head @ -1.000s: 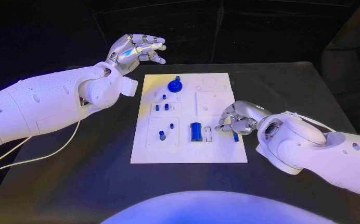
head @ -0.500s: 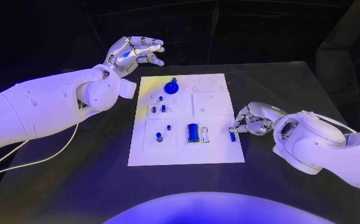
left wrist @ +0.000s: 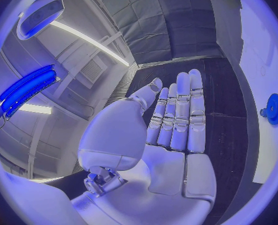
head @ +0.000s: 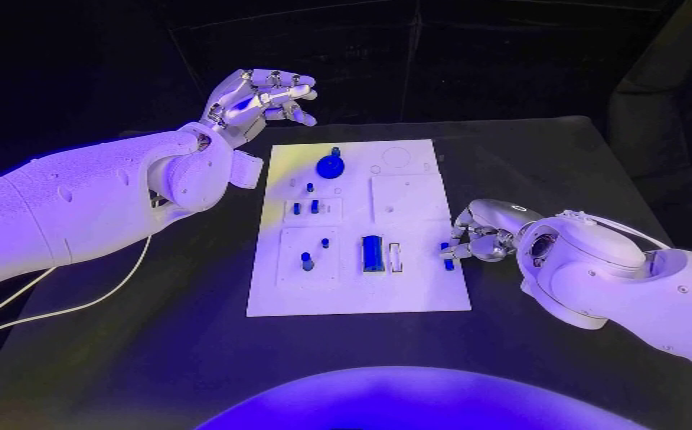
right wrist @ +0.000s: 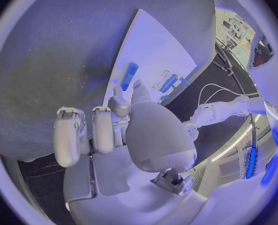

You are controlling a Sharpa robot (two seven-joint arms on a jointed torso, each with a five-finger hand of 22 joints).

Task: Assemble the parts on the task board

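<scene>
task board, right robot hand at its right edge

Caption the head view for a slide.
Right hand at the task board's edge by a blue part; left hand raised beyond the board.

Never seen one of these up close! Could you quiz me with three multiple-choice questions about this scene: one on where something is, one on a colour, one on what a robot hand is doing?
1. Where does the gear-shaped part stand on the task board?
A. the far end, away from the robot
B. the near edge
C. off the board, on the table

2. What colour are the small parts?
A. red
B. blue
C. yellow

3. What is the left robot hand doing?
A. pressing on the board
B. gripping a part
C. raised beyond the board, holding nothing

Answers: 1 A, it sits at the board's far end in the head view. 2 B, every piece shows blue. 3 C, the left wrist view shows straight fingers and a bare palm.
</scene>
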